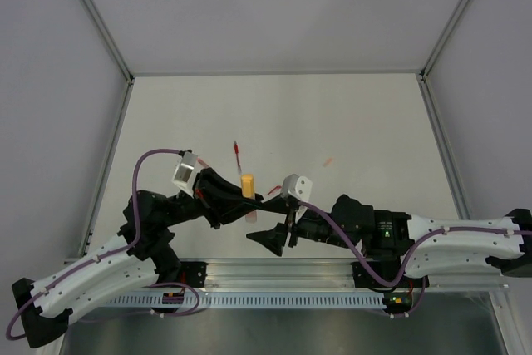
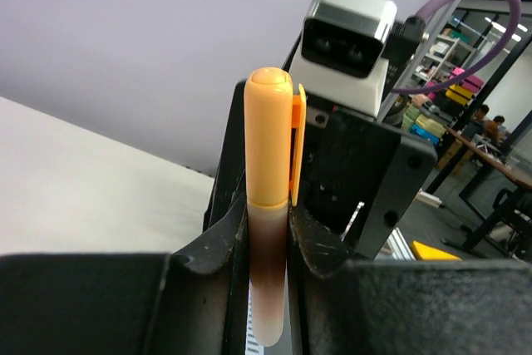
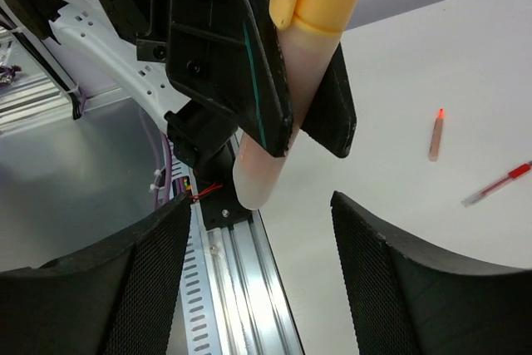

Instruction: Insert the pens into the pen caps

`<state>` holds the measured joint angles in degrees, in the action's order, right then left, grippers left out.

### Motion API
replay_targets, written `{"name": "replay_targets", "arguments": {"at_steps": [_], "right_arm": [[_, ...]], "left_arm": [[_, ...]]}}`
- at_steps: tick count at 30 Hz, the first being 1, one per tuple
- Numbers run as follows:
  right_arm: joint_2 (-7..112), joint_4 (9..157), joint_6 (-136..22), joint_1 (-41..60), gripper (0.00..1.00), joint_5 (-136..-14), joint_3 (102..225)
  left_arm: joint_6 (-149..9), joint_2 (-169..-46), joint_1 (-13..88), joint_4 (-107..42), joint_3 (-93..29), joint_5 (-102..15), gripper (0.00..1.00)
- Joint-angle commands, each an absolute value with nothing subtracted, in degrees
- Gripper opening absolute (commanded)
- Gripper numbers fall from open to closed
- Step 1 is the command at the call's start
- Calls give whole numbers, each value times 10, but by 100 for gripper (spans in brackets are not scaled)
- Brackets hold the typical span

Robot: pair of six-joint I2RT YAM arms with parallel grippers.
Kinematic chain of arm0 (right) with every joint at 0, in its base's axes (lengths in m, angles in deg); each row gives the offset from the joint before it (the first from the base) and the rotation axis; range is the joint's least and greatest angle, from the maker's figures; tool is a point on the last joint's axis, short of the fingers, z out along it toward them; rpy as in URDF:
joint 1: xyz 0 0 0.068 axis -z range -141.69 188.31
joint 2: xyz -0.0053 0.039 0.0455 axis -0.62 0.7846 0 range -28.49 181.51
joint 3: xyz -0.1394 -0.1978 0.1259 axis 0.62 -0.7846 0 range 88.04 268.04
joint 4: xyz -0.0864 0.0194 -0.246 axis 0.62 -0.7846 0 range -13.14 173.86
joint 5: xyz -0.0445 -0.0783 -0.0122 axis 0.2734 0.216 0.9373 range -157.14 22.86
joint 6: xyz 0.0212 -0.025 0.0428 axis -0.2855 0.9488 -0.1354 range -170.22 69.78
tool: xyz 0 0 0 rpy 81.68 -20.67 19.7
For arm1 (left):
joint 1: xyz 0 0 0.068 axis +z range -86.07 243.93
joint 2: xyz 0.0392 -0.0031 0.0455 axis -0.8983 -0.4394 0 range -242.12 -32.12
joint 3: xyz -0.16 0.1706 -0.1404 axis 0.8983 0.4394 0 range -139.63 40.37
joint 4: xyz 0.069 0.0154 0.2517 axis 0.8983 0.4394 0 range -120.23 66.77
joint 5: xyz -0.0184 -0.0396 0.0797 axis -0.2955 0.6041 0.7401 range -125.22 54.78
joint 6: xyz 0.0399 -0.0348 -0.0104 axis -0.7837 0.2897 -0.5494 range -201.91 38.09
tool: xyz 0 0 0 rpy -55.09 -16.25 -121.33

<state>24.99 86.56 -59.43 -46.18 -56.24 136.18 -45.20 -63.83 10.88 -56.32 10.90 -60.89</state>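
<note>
Pale walls box in a white table (image 1: 374, 122), and both arms meet over its near edge, just beyond the metal rail (image 1: 274, 268).

The left gripper (image 2: 268, 234) has its jaws clamped on the pale salmon pen (image 2: 268, 288), holding it high on the barrel. We judge that this grip was chosen to leave the upper end free. The orange cap (image 2: 268, 135) sits on that end, with its clip facing the right arm's wrist camera (image 2: 349, 35). From these views the cap looks pushed home, but we cannot tell whether it is fully seated.

The right gripper (image 3: 258, 280) hangs just beside the pen's bare lower end with its jaws wide apart, touching nothing. We read that as a position for pressing or steadying the pen, or for letting go of it.

Well apart from the arms, the red pen (image 1: 238, 155) lies flat on the table. It is too small for us to tell whether it has a cap on. A short pale stick (image 3: 435, 135) with a red tip rests near it, and we take it to be another of the task's pieces.

By our judgement the orange pair is nearly or fully joined and the red pen comes next. Because it is thin and lies flat, it will need a careful pinch to lift.
</note>
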Motion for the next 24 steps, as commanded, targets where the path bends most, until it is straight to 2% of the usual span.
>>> {"name": "replay_targets", "arguments": {"at_steps": [1,6,24], "right_arm": [[263,929,-595,-462,73,-588,1370],[290,970,-605,-462,64,-585,1370],[325,1048,-616,-461,45,-592,1380]], "left_arm": [[-418,-628,110,-626,119,-584,2],[-413,-613,110,-640,129,-574,2],[-411,-582,110,-651,154,-576,2]]}}
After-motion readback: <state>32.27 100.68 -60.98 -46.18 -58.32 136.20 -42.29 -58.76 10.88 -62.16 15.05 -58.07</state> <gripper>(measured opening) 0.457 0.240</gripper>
